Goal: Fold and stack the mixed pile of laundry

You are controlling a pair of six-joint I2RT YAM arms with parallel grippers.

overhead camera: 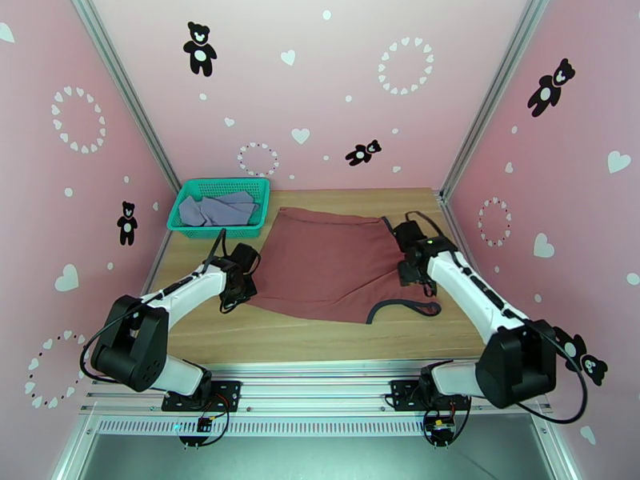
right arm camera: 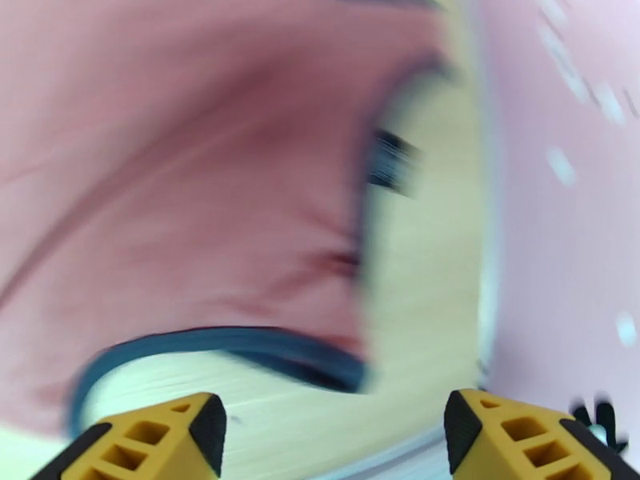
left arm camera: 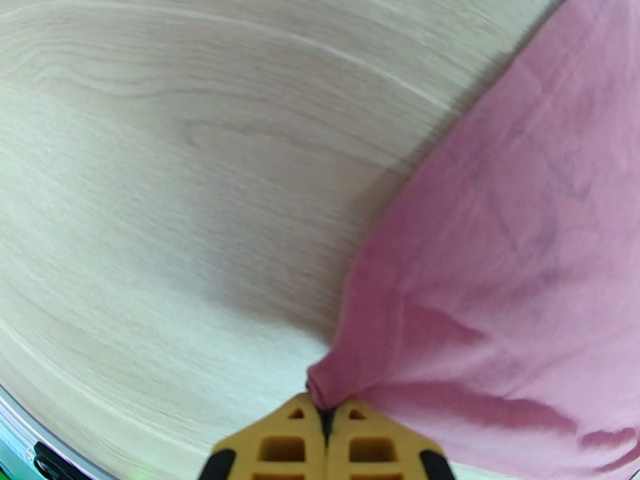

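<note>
The rust-red tank top [overhead camera: 328, 266] lies spread flat in the middle of the table, its navy-trimmed straps [overhead camera: 400, 307] trailing toward the near right. My left gripper [overhead camera: 240, 298] is at its near left corner. In the left wrist view the left gripper [left arm camera: 324, 414] is shut, pinching a bunched bit of the red fabric [left arm camera: 496, 258]. My right gripper [overhead camera: 414, 278] hovers at the top's right edge. In the blurred right wrist view the right gripper [right arm camera: 336, 434] is open over the navy trim [right arm camera: 240, 346]. The grey-lavender shirt [overhead camera: 216, 208] lies crumpled in the basket.
A teal mesh basket [overhead camera: 196, 227] stands at the far left corner of the wooden table [overhead camera: 320, 338]. Pink walls close in at the back and on both sides. Bare wood runs along the near edge in front of the tank top.
</note>
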